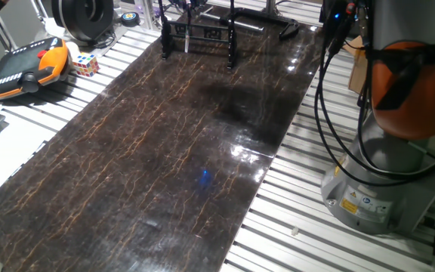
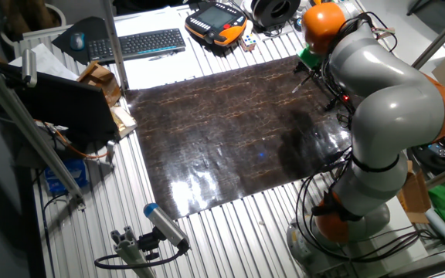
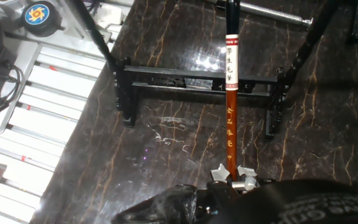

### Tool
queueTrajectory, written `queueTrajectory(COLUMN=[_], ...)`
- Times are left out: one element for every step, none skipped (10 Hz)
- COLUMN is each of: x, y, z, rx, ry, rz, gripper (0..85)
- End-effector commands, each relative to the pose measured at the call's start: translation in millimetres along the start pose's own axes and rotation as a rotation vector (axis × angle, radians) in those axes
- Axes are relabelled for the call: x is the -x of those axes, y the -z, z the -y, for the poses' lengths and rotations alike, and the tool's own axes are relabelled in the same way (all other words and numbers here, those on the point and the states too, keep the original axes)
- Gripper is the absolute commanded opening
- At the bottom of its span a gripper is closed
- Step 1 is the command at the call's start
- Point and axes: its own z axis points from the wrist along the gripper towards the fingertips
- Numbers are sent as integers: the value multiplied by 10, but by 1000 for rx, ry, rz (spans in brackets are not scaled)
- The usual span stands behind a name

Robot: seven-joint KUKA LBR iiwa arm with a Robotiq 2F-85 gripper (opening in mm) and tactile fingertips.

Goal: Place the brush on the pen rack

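The brush [image 3: 230, 118] has an orange-brown shaft, a white band with red rings and a dark far end. In the hand view it runs from my gripper [image 3: 233, 172] up across the crossbar of the pen rack [image 3: 173, 83]. The gripper is shut on the brush's near end. The rack is a small black frame with upright posts, standing at the far end of the dark mat [image 1: 165, 151]. In one fixed view the rack [image 1: 199, 32] shows with the pale part of the brush [image 1: 187, 41] in front of it; the gripper is out of frame. I cannot tell whether the brush touches the crossbar.
An orange teach pendant [image 1: 29, 68], a colour cube [image 1: 84, 64] and a big black spool [image 1: 85, 15] lie left of the mat. A metal rod [image 3: 272, 12] lies behind the rack. The arm's base [image 1: 376, 189] and cables stand at the right. A keyboard [image 2: 137, 44] lies beyond.
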Motion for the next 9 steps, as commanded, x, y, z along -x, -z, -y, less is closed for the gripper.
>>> queueTrajectory(x=[18,37,39,65,71,46,7,7,7], y=[-14,-42,-56,-51,-65,-59,-28,-28,-28], z=[-2,-7,-8,-1,12,7,-6,-6,-6], rx=[-3,-2,-6,-12,-11,-11,-13,-15,-21], ry=[2,4,0,-5,-5,-2,-8,-23,-51], rz=[-6,-15,-11,-23,-33,-37,-23,-15,-4], gripper=[10,10,10,10,10,10,10,10,10])
